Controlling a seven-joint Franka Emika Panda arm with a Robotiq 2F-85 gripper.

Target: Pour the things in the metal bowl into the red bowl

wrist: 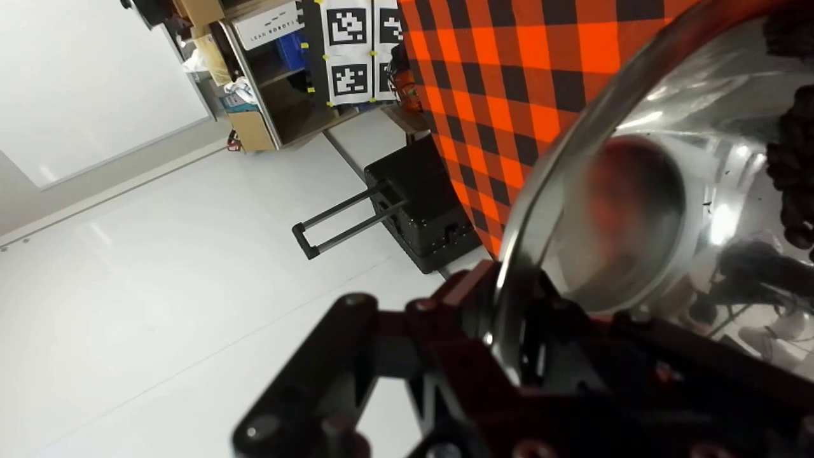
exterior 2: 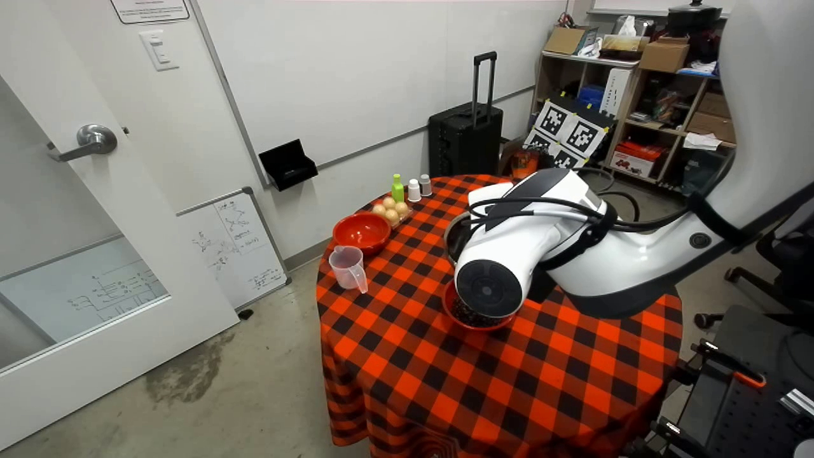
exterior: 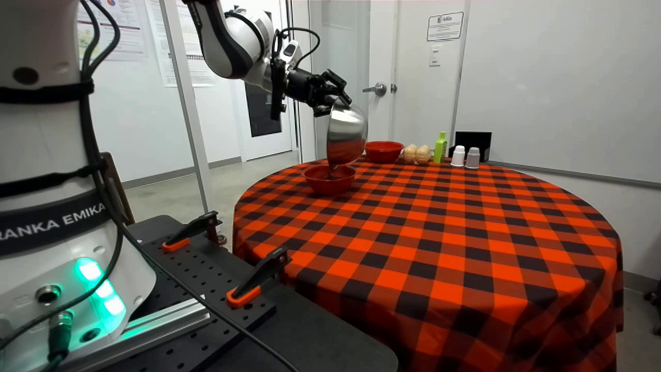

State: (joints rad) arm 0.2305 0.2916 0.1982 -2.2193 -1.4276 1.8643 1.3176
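Note:
The shiny metal bowl [exterior: 347, 129] hangs steeply tipped, with its lower rim over the red bowl [exterior: 325, 186]. In an exterior view the arm hides most of the metal bowl [exterior 2: 454, 240]. Dark pieces [wrist: 798, 172] lie inside the metal bowl [wrist: 725, 222] in the wrist view. Some dark bits show at its lower rim above the red bowl. The red bowl [exterior 2: 483, 328] stands upright on the table and holds many dark pieces [exterior 2: 469, 314]. My gripper [exterior: 341, 101] is shut on the metal bowl's upper rim; the wrist view shows the fingers [wrist: 512, 312] on both sides of it.
A brighter orange-red bowl [exterior 2: 362, 234], a clear measuring cup [exterior 2: 348, 268], a pack of eggs [exterior 2: 391, 210], a green bottle [exterior 2: 397, 189] and two small white and grey bottles [exterior: 458, 156] stand on the round checked table [exterior: 439, 232]. A whiteboard wall is behind.

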